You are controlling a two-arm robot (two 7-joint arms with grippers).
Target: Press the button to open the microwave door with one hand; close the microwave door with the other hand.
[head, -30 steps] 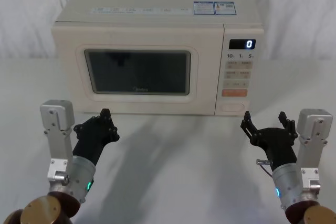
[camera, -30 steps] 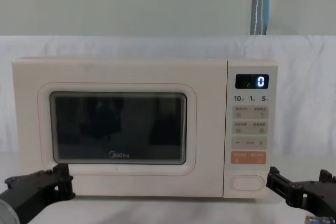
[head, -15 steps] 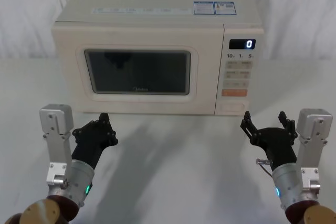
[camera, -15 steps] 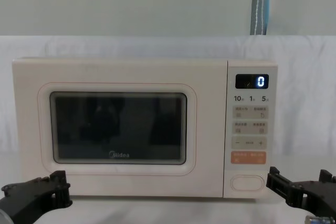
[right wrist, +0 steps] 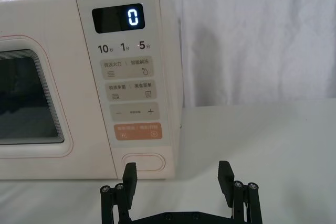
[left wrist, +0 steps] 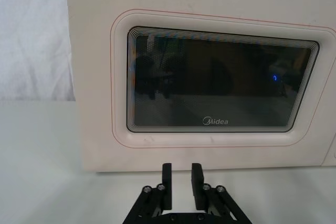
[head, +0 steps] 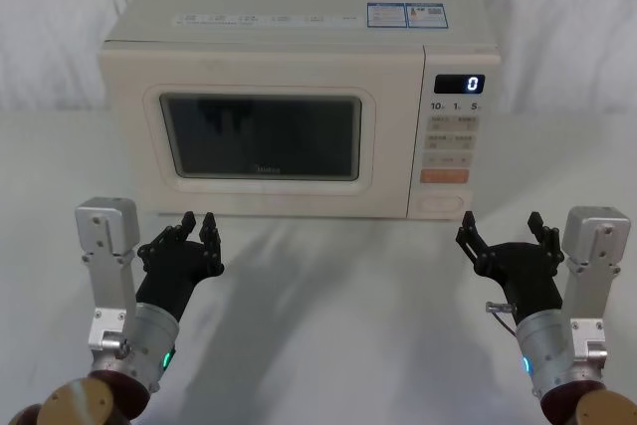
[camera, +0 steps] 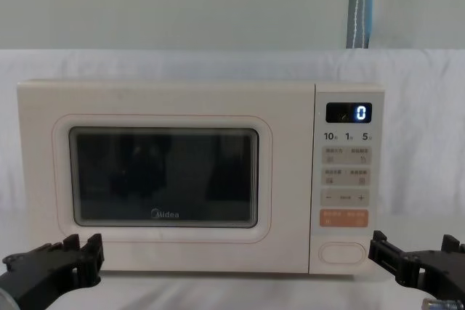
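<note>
Left pincer has pulled back from the microwave and rolled since a second ago; its fingers now stand side by side with a narrow gap, nothing between them. It hovers over the bench in front of the lower left corner of the microwave door, apart from it. Right pincer hasn't moved: spread wide, empty, hovering in front of the control panel, low and just short of the button. In the right wrist view the button sits just beyond one of its fingers, not touched. Door is shut flush with the cabinet. Display reads 0. Microwave stands at the back of the white-covered bench, a white cloth backdrop behind it.
</note>
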